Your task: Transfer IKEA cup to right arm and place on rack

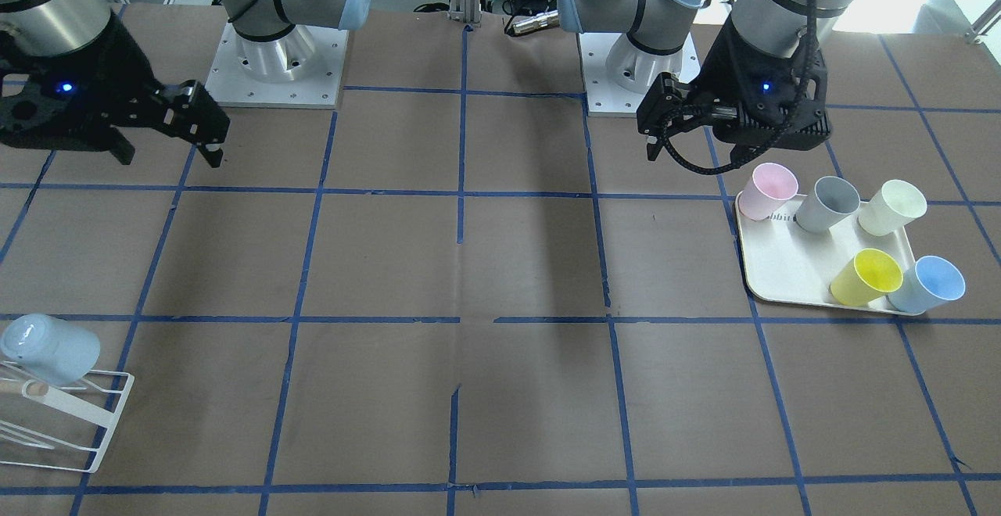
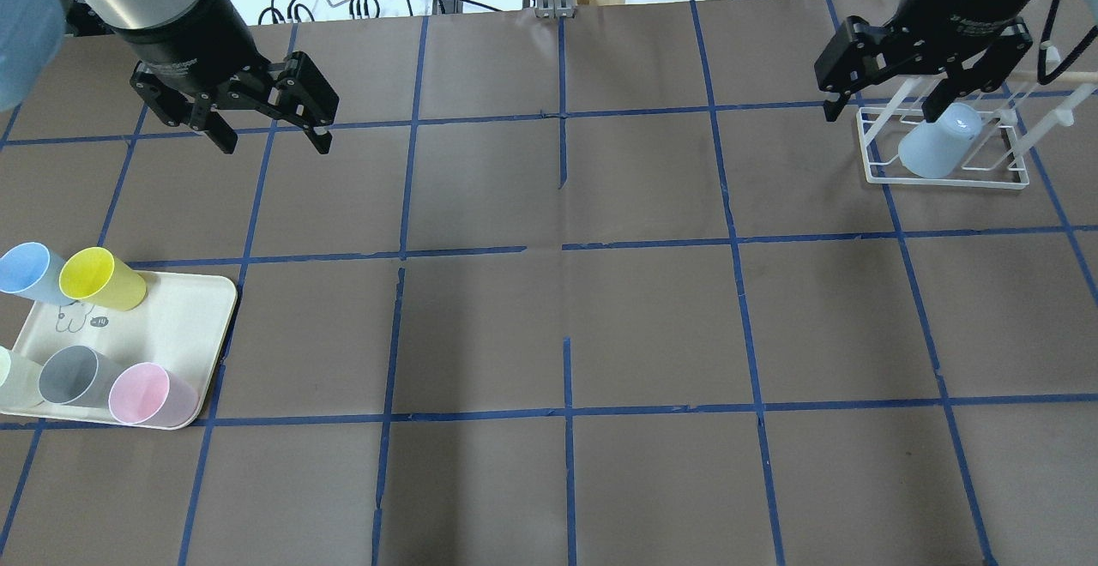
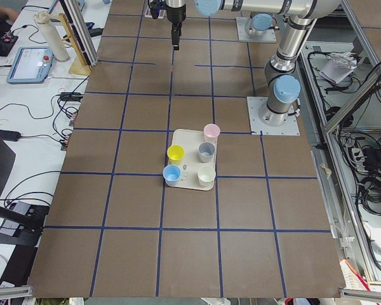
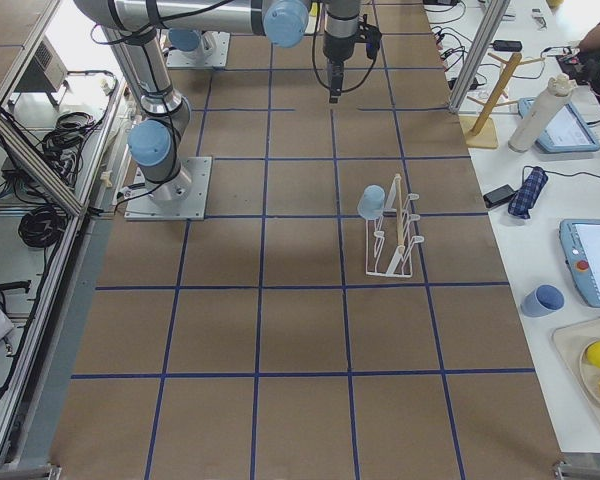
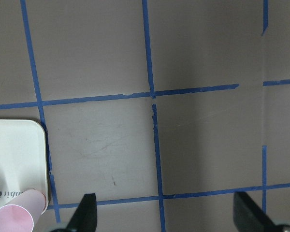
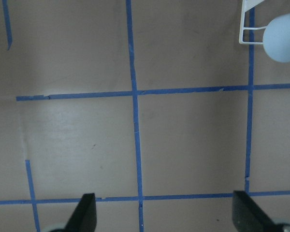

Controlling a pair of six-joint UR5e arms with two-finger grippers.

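Observation:
One pale blue IKEA cup (image 2: 939, 146) sits upside down and tilted on the white wire rack (image 2: 961, 182) at the far right; it also shows in the front view (image 1: 51, 348) and in the right wrist view (image 6: 282, 38). A second blue cup (image 2: 26, 273) stands on the cream tray (image 2: 171, 317) at the left. My right gripper (image 2: 881, 111) is open and empty, above the table just left of the rack. My left gripper (image 2: 274, 146) is open and empty, above the table beyond the tray.
The tray also holds a yellow cup (image 2: 103, 279), a grey cup (image 2: 73, 376), a pink cup (image 2: 146, 394) and a pale cream cup (image 1: 891, 207). Brown table with a blue tape grid (image 2: 562, 244).

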